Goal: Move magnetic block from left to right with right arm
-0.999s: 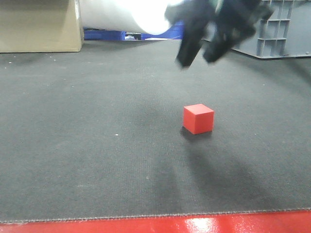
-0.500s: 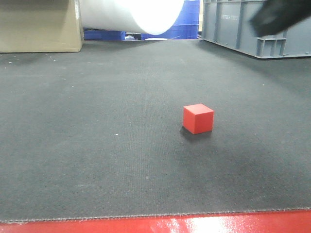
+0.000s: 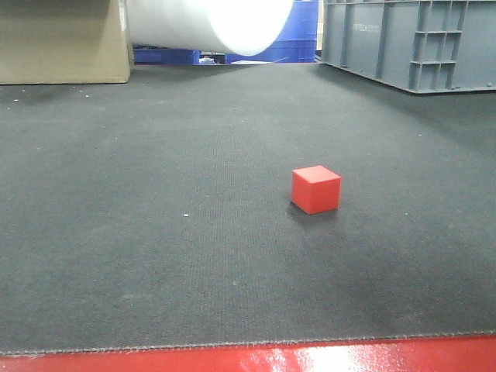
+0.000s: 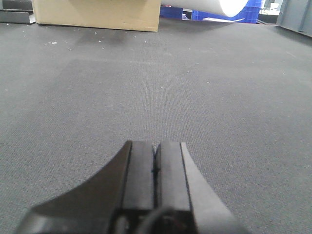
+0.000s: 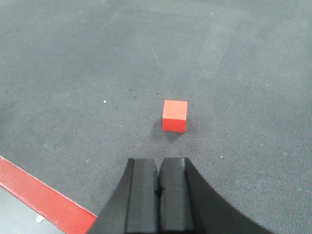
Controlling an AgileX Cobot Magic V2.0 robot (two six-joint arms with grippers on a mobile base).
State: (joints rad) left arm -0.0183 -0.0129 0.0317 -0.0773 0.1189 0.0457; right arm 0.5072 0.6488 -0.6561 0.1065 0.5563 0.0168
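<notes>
On the dark mat (image 3: 155, 256) I see the magnetic block (image 3: 315, 189) sitting free; right gripper (image 5: 157, 168) and left gripper (image 4: 155, 152) both clenched, grey crate (image 3: 411, 43) behind.

No text, label, brand, number or sign can be read in any view. The grey plastic crate (image 3: 411, 43) at the far right of the front view bears a small moulded marking near its upper left corner, but it is too small and faint to make out. The faces of the red magnetic block (image 3: 315, 189) are plain and unmarked, in the front view and in the right wrist view alike. The cardboard box (image 3: 62, 40), far to the left of the crate, shows a bare side with no printing. The white roll (image 3: 209, 23) between box and crate carries no lettering.
</notes>
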